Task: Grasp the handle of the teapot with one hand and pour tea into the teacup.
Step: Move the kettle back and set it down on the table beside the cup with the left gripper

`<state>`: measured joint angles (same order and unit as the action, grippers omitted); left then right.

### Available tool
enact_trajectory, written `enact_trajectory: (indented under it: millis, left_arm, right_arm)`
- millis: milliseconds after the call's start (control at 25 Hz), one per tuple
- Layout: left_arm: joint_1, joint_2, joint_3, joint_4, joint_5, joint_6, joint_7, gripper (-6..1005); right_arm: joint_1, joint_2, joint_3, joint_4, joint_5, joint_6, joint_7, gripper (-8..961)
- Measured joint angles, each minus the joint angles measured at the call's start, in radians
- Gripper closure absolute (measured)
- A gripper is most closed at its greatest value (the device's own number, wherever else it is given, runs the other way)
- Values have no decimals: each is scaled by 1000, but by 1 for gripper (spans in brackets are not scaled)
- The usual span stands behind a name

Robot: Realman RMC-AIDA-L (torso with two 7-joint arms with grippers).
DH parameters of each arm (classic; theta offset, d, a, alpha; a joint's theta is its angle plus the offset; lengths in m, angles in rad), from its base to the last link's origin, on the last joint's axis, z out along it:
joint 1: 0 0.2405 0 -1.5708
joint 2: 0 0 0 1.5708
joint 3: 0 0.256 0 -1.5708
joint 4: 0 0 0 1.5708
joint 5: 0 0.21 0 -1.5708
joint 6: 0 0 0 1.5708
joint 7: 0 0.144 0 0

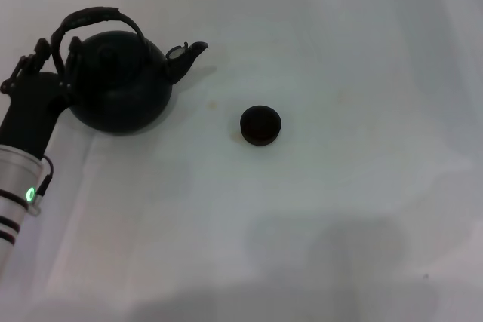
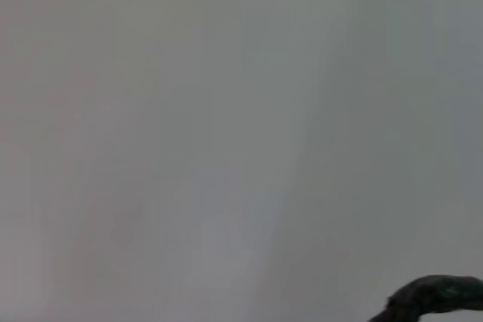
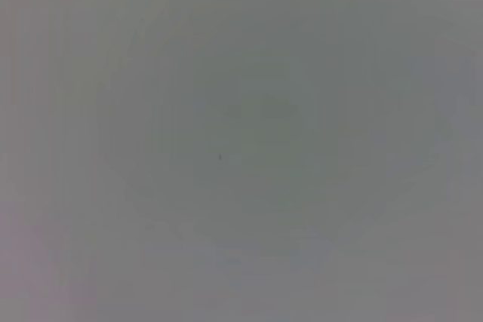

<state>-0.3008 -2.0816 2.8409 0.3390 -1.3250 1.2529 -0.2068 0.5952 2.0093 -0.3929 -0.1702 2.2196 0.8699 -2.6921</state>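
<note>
Fingers of the left gripper [image 1: 54, 56] sit right at the near end of the teapot [image 1: 121, 81] handle [image 1: 94, 16], in the upper left of the head view, but from where I stand I cannot tell whether they have clamped on it or merely rest beside it. That black pot stands upright on the white table [image 1: 339, 224], its spout [image 1: 189, 54] aimed toward the frame's centre, where the small dark teacup [image 1: 260, 125] waits, well apart from it. In the left wrist view only a dark curved piece [image 2: 434, 295] peeks into the lower right corner. No right gripper shows anywhere.

This scene fits both a pot about to be lifted and one just set down after pouring; whether the cup holds tea I cannot make out. If a pour lies ahead, I'd judge a firm, centred hold on the handle matters most, then a slow tilt with the spout directly over the cup.
</note>
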Motion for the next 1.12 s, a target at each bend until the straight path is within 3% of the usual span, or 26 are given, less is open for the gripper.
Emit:
enact_trajectory:
  millis: [520, 1120]
  left_arm:
    - [0, 2, 0, -22, 94, -1, -42, 482]
    - [56, 2, -5, -31, 146, 89, -59, 482]
  right_arm:
    - [-3, 2, -4, 1, 0, 1, 0, 112]
    - [-8, -1, 4, 0, 0, 2, -4, 112]
